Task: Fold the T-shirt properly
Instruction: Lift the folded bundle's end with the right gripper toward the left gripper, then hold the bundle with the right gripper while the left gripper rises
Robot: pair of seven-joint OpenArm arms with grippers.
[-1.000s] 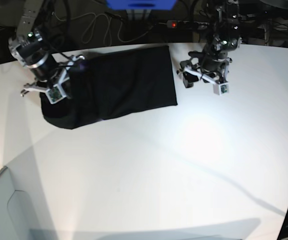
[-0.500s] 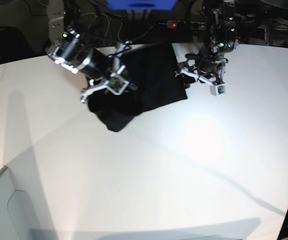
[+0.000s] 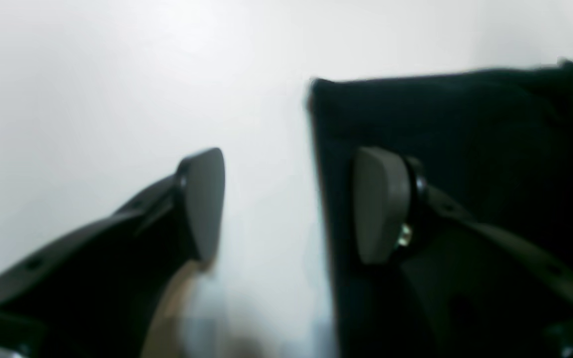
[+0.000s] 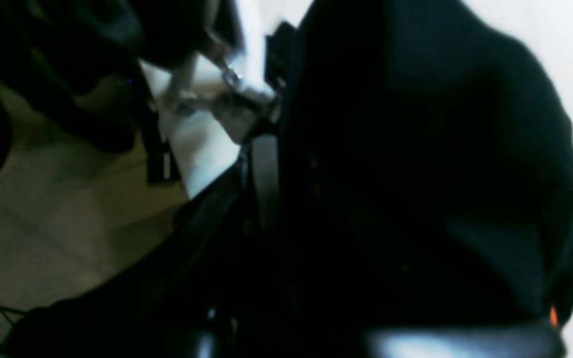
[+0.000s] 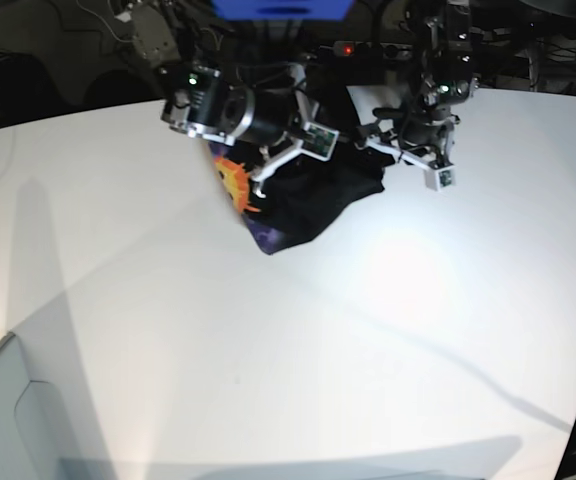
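- T-shirt (image 5: 313,200): black cloth bunched at the far middle of the white table (image 5: 268,350), partly lifted off it, between the two arms.
- Printed side shows in the base view: orange-yellow sun face (image 5: 235,183) on the lifted flap's left, purple patch (image 5: 268,238) at the lowest hanging corner.
- Lower tip of the shirt hangs or drapes toward the table; can't tell if it touches.
- Right wrist view: black fabric (image 4: 416,174) fills most of the frame, with a sliver of purple and orange at its right edge; very dark and blurred.
- Right gripper (image 5: 293,150): clamped tight on the T-shirt, holding the fold up over the rest of the cloth; jaws themselves hidden by fabric in its own wrist view.
- Left gripper (image 3: 286,204): jaws spread wide, holding nothing.
- Left wrist view: one fingertip (image 3: 202,204) over bare table, the other fingertip (image 3: 381,204) over black cloth, the shirt's straight edge (image 3: 324,199) running between them. Blurred, so contact with the cloth can't be told.
- Base view: left gripper (image 5: 408,155) sits just beside the shirt's right end, near the table's far edge.
- Behind the table: dark background with cables, a blue object (image 5: 283,8) at top centre, a small red light (image 5: 347,48).
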